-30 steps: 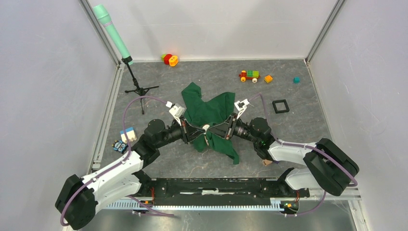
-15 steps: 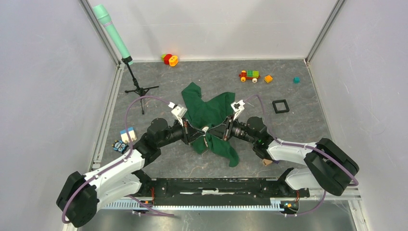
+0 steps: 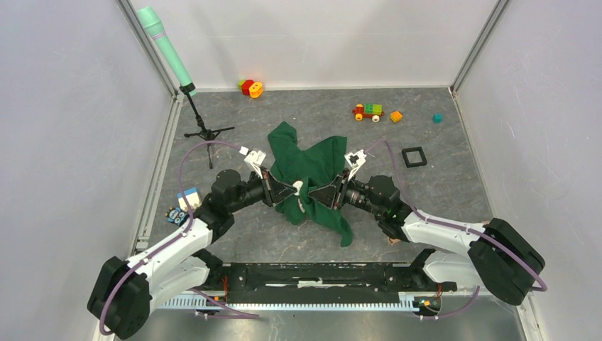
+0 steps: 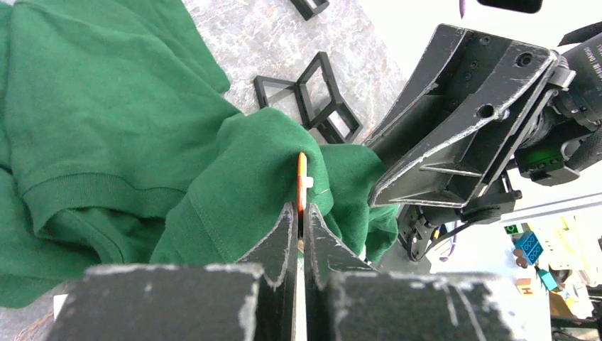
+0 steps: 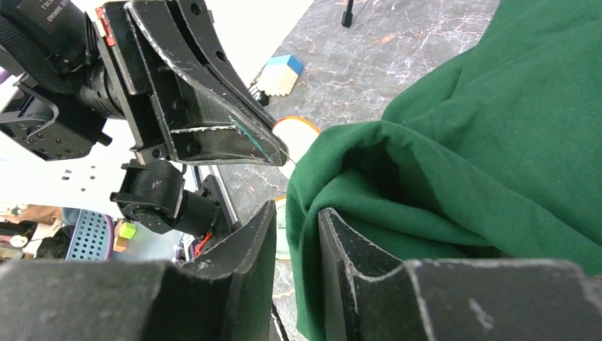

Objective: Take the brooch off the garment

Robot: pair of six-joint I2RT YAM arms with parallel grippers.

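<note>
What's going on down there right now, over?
Left gripper shut on brooch. Right gripper opening on garment fold. Brooch against cloth edge, release unclear. Nothing blocking.
</note>
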